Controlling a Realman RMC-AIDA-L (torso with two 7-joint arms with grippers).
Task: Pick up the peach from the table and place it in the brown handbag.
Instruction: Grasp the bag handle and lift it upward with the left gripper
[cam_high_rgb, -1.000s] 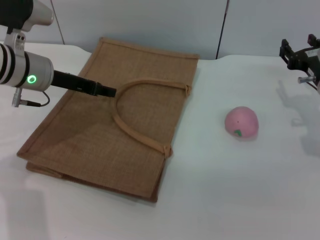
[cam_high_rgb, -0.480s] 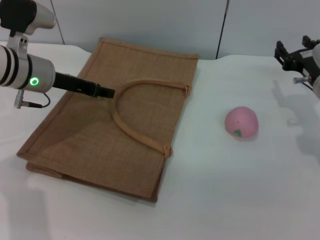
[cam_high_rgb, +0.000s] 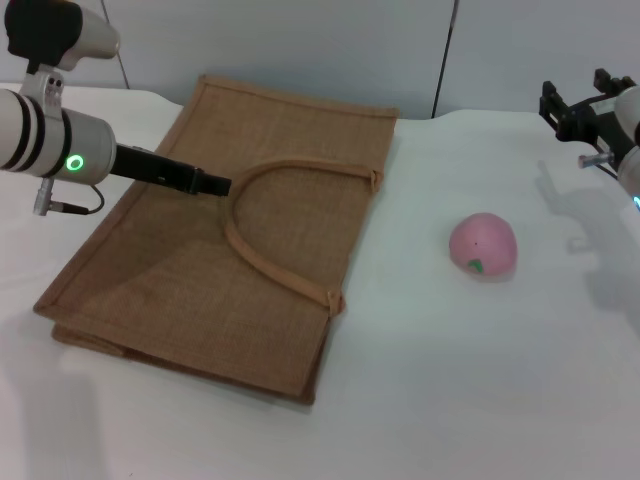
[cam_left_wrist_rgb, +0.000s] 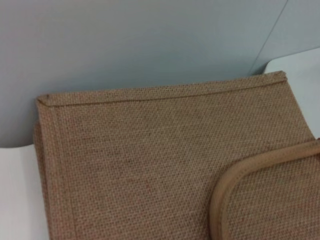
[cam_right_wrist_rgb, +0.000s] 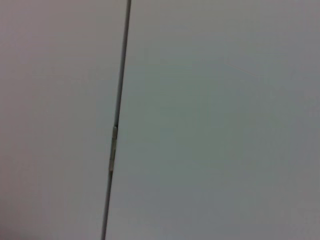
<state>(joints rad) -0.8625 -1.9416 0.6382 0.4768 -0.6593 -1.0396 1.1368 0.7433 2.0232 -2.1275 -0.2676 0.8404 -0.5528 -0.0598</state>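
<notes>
**Head view: bag flat, peach alone on the table**

Nearest, the brown handbag (cam_high_rgb: 225, 262) lies flat on the white table (cam_high_rgb: 470, 380), one loop handle (cam_high_rgb: 268, 232) curved across its top face. To its right, well apart, the peach (cam_high_rgb: 483, 245) sits untouched. Farther back, the left gripper (cam_high_rgb: 205, 183) hovers over the bag just beside the handle; its fingers look narrow and hold nothing. The right gripper (cam_high_rgb: 572, 108) is cut off at the far right edge (I cannot tell its spread).
</notes>
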